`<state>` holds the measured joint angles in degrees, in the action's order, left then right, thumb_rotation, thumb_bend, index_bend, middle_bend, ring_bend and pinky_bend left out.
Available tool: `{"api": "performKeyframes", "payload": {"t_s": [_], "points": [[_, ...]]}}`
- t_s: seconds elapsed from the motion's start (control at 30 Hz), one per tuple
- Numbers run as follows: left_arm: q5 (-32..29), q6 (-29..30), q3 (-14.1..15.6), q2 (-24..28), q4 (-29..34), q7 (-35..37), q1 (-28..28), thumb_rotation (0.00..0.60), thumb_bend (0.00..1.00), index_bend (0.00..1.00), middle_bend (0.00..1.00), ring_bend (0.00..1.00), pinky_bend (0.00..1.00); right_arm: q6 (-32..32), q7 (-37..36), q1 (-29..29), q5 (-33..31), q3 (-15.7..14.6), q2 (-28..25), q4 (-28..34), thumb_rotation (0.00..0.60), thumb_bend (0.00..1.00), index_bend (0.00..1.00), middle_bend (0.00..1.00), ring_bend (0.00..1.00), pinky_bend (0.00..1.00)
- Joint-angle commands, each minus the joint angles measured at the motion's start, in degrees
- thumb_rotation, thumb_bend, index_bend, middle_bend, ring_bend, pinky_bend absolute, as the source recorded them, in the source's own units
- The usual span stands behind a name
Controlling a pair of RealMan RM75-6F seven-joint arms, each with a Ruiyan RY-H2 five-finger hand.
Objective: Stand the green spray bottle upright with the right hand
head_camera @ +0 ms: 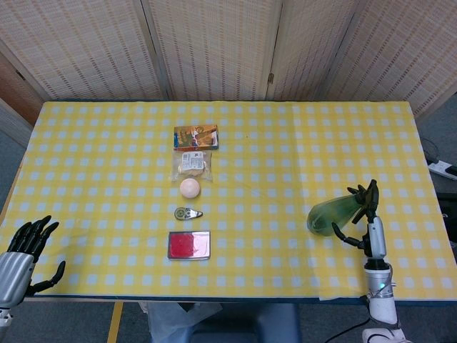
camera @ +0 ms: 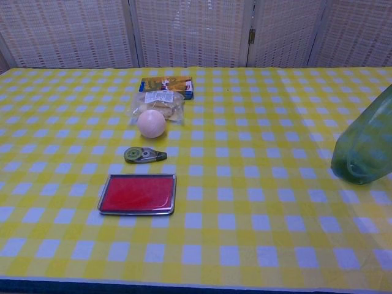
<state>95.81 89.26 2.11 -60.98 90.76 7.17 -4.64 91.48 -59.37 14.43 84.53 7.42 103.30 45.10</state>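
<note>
The green spray bottle (head_camera: 333,214) is tipped well over at the right side of the surface (head_camera: 100,164) — its round base points toward the middle, its neck slants up and away toward the right edge. The right hand (head_camera: 367,223) sits right at the bottle's top end, dark fingers (head_camera: 370,194) reaching up around the nozzle area and a thumb curling in below; from the head view they look wrapped on the neck, though the exact contact is too small to make out. In the chest view only the bottle's lower body shows at the right border, leaning hard, and no fingers can be seen there.

Over on the near left corner, the left hand (head_camera: 21,255) hangs just over the surface — fingers spread apart, nothing in them.

Down the middle runs a tidy column: a colourful box (head_camera: 196,136) farthest back, a clear snack packet (head_camera: 191,164) just in front of it, a pale pink ball (head_camera: 189,188) touching or nearly touching the packet, then a correction tape dispenser (head_camera: 187,213), and nearest the front a red ink pad (head_camera: 188,245) in a metal frame. All of these lie well apart from the bottle.
</note>
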Motion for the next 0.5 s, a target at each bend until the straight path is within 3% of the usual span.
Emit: {"api": "performKeyframes", "payload": {"t_s": [0.03,0.5], "points": [[0.0,0.13,-0.04,-0.07,-0.05,-0.04,0.05,0.318,0.48,0.02,0.01,0.0,0.0,-0.22,0.73,-0.7,0.49,-0.35,-1.98,2.32,0.6,0.31,0.0,0.11,0.18,0.0],[-0.06,-0.08,-0.12,-0.41,-0.17,-1.09,0.0,0.314,0.48,0.03,0.01,0.0,0.0,0.5,3.02,-3.94,1.96,-1.49,-10.64,13.73,0.6,0.31,0.0,0.01,0.09,0.0]]}}
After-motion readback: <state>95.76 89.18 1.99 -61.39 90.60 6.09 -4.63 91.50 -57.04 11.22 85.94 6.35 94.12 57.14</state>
